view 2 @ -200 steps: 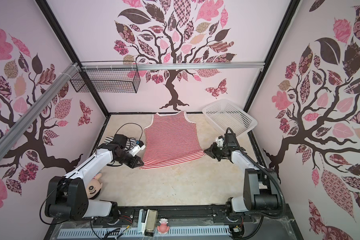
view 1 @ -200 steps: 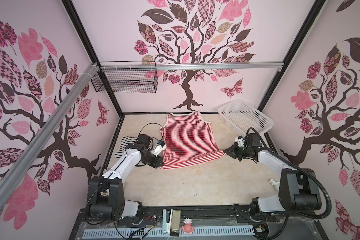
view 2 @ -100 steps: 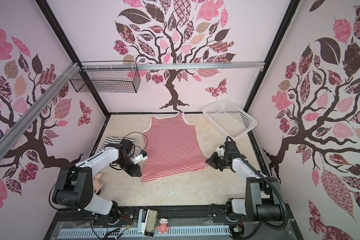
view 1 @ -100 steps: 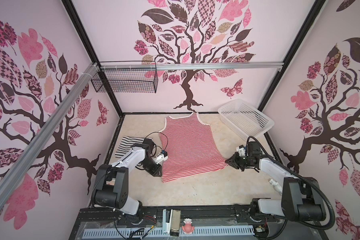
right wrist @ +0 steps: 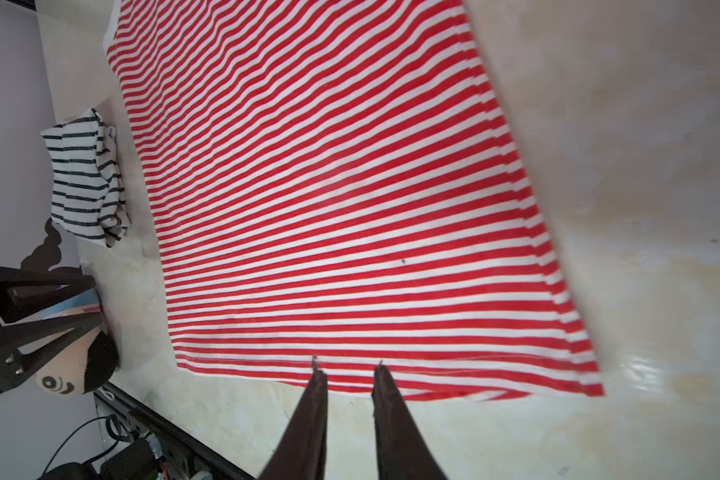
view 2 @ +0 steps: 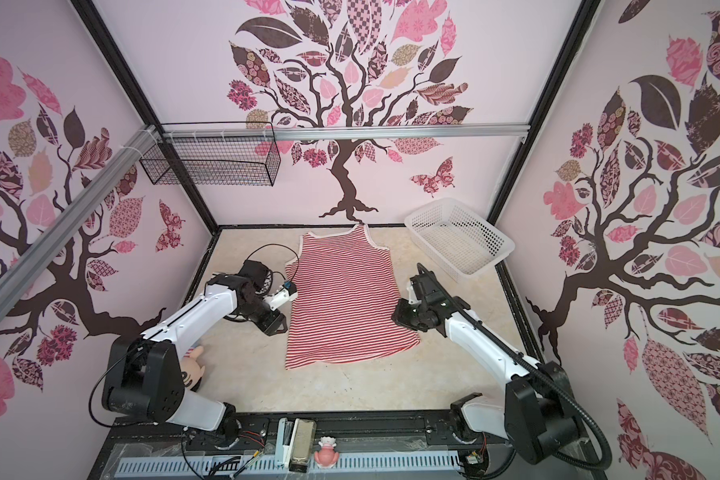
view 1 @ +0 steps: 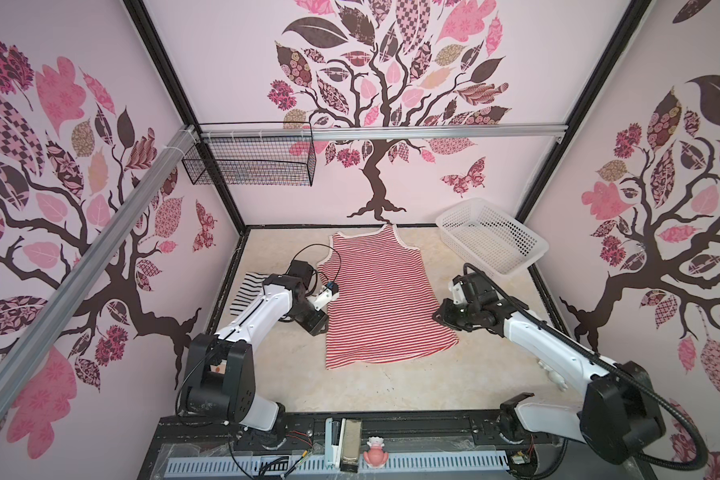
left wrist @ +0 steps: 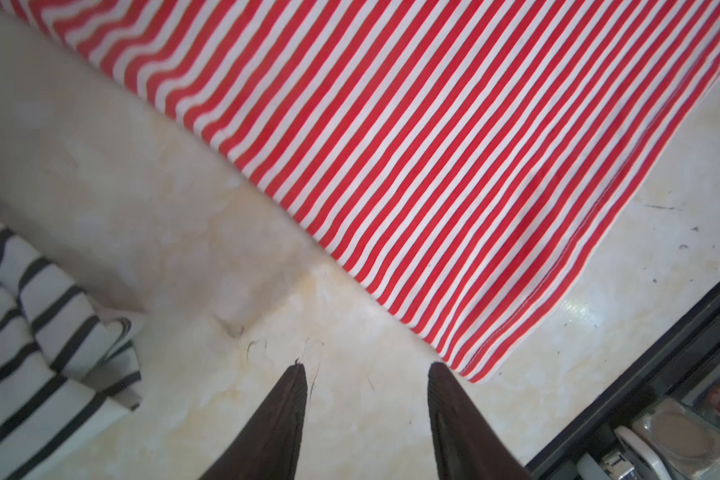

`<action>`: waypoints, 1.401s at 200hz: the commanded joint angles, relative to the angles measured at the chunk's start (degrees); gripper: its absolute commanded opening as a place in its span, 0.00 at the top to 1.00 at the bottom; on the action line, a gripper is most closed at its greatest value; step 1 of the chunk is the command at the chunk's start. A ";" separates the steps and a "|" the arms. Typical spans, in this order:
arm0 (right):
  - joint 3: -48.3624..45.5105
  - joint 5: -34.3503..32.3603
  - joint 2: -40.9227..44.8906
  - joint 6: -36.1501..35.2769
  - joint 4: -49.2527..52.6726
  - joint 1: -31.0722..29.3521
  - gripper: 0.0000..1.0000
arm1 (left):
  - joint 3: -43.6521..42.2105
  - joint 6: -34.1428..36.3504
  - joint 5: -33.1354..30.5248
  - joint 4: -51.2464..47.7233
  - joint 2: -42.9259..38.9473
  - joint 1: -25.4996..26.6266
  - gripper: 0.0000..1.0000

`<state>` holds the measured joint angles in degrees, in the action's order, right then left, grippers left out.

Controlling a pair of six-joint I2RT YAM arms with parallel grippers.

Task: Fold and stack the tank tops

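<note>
So the red-and-white tank top (view 1: 381,299) is spread flat mid-table (view 1: 391,390), straps toward the back wall, hem toward the robot, and no fold in it yet. The black-and-white tank top (view 1: 246,291) sits as a folded bundle by the table's left edge, behind the left arm and apart from the red one (I'd guess that's where the stack ends up). The left gripper (left wrist: 366,368) hangs just beside the red top's left side edge, down near the hem corner. Its fingers (left wrist: 275,424) are spread wide over bare table with nothing between them. The right gripper (right wrist: 347,363) is on the red top's right side, also toward the hem. Its fingers (right wrist: 395,424) are only slightly apart, and flat cloth shows through the gap, so it doesn't look like it's pinching anything. My read is that we're right at the start of folding the red one. The next move needs both grippers down on the fabric, pinching matching spots along an edge, then carrying it over evenly so the thin cloth doesn't bunch or drag.
</note>
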<state>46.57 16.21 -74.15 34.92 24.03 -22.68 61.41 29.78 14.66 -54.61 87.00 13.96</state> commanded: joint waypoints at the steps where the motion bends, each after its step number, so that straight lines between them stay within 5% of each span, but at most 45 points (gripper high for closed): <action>1: -0.66 -2.16 -5.40 3.77 -2.83 -1.87 0.81 | 2.27 -0.06 1.29 3.40 5.15 2.95 0.51; 86: -4.68 -8.58 -13.45 2.56 -3.27 -2.51 0.78 | 1.57 2.59 -5.69 4.31 13.24 12.10 0.57; 149: -4.25 -8.58 -12.80 -2.59 0.18 16.26 0.73 | -0.70 2.23 -8.77 1.57 12.91 31.36 0.57; 174: 1.54 -12.13 -13.20 -4.04 3.76 20.06 0.71 | 3.31 2.64 -4.87 -2.04 12.89 37.16 0.56; 192: 2.59 -8.47 -10.41 -2.88 3.04 19.22 0.68 | 7.61 1.20 -2.97 -2.64 11.69 35.47 0.56; 215: 2.03 -7.71 -7.04 0.57 1.79 10.90 0.65 | 13.55 -1.19 -1.29 -0.82 11.17 26.46 0.54; 280: -0.08 -6.56 -12.73 13.10 -8.26 -16.17 0.64 | 32.85 -5.93 -12.57 6.78 28.87 9.85 0.52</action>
<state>46.57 9.72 -83.42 42.46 18.59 -33.71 88.49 25.39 5.37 -48.95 108.14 26.41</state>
